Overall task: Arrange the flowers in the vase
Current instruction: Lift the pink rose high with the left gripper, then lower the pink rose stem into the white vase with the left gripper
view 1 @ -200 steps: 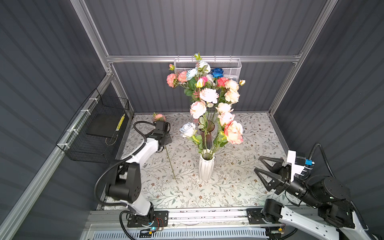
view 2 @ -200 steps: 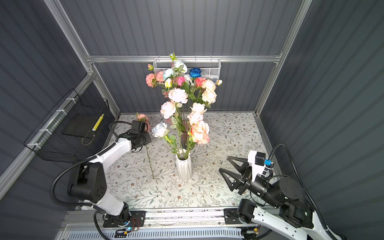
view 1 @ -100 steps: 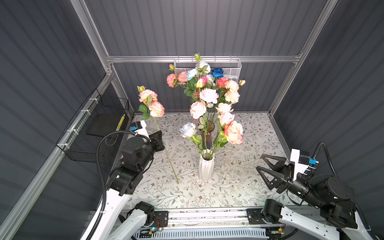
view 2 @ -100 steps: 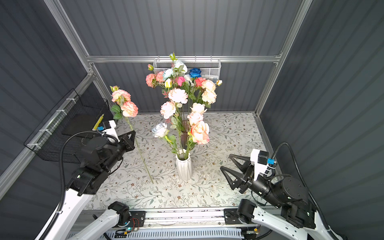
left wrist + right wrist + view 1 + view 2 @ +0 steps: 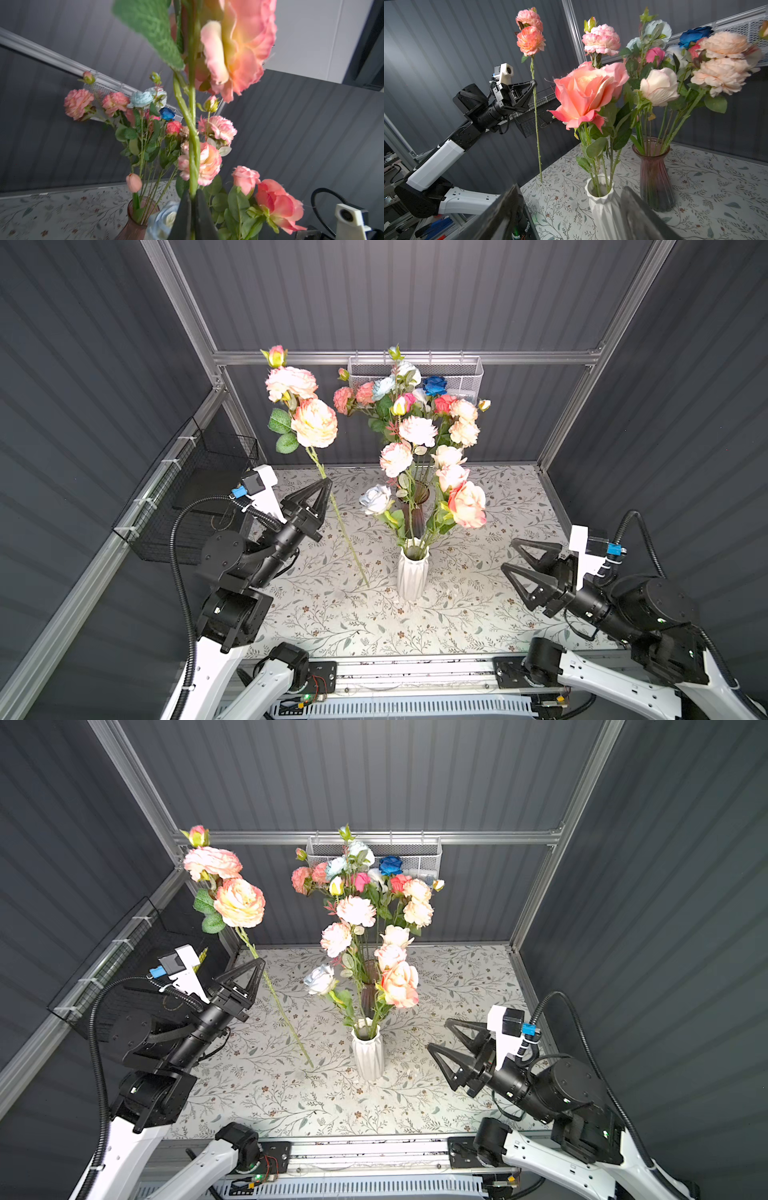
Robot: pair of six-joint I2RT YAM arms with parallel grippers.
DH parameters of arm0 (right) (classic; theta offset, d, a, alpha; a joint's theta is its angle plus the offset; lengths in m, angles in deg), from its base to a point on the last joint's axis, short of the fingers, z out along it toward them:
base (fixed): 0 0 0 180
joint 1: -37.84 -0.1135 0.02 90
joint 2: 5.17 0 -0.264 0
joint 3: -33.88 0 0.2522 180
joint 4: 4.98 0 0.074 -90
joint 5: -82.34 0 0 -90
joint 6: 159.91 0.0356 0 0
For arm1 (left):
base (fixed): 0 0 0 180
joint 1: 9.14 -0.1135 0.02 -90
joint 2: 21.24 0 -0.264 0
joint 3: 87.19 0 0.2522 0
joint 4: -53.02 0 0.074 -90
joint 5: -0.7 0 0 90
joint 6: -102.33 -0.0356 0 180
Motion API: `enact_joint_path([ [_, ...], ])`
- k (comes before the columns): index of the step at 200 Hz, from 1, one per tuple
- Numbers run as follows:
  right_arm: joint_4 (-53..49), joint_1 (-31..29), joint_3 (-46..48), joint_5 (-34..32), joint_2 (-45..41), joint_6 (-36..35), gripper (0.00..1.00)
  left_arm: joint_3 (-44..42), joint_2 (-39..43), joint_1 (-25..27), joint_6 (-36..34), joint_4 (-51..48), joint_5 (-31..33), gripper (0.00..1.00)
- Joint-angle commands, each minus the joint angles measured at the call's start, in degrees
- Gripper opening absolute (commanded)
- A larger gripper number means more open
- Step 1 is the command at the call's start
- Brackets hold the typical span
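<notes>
My left gripper (image 5: 328,483) (image 5: 262,963) (image 5: 192,195) is shut on the green stem (image 5: 194,158) of a long flower with peach-pink blooms (image 5: 313,423) (image 5: 239,903). The flower stands nearly upright, left of the vases. Its lower end (image 5: 366,584) is at the table; I cannot tell if it touches. A white ribbed vase (image 5: 412,572) (image 5: 368,1052) (image 5: 604,203) holds a peach rose (image 5: 467,504) and a pale blue rose (image 5: 376,498). Right of this vase, my right gripper (image 5: 508,553) (image 5: 438,1033) (image 5: 569,193) is open and empty.
A purple glass vase (image 5: 415,510) (image 5: 652,176) full of flowers (image 5: 417,431) stands just behind the white one. A black wire basket (image 5: 199,497) hangs on the left wall, a white mesh basket (image 5: 465,373) on the back wall. A floral mat (image 5: 478,614) covers the table.
My left arm has drawn back and lifted the peach flower from lying low on the table to standing upright. The right gripper has barely moved.
</notes>
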Motion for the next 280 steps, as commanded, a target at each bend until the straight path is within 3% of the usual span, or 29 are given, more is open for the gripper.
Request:
enact_joint_path([
  [1,1.7,-0.1,-1.9,0.2,1.1,-0.5,0.79,1.6,-2.7,-0.2,2.5,14.6,-5.2,0.0],
  [25,1.7,-0.1,-2.8,-0.1,2.3,-0.8,0.79,1.5,-5.5,-0.2,5.1,23.0,-7.6,0.0],
  [78,1.9,-0.1,-3.9,-1.3,3.5,-2.2,0.79,2.9,-11.2,2.3,5.7,29.5,-8.7,0.0],
  [95,1.9,-0.1,-4.3,-1.5,3.7,-2.6,0.79,3.7,-12.8,7.8,1.7,28.4,-7.3,0.0],
  [119,1.8,-0.1,-4.6,-1.6,3.7,-3.0,0.79,6.3,-15.0,20.2,-11.3,22.2,-0.3,0.0],
  [138,1.6,-0.1,-4.6,-1.8,3.5,-3.3,0.8,7.0,-16.6,24.8,-17.1,20.6,3.4,0.0],
  [191,1.2,-0.1,-4.8,-1.4,2.1,-3.8,0.8,6.0,-18.4,26.1,-22.1,20.3,8.3,0.0],
  [280,0.5,-0.1,-5.0,-1.2,0.6,-4.2,0.8,2.9,-22.3,26.1,-23.7,24.9,10.5,0.0],
])
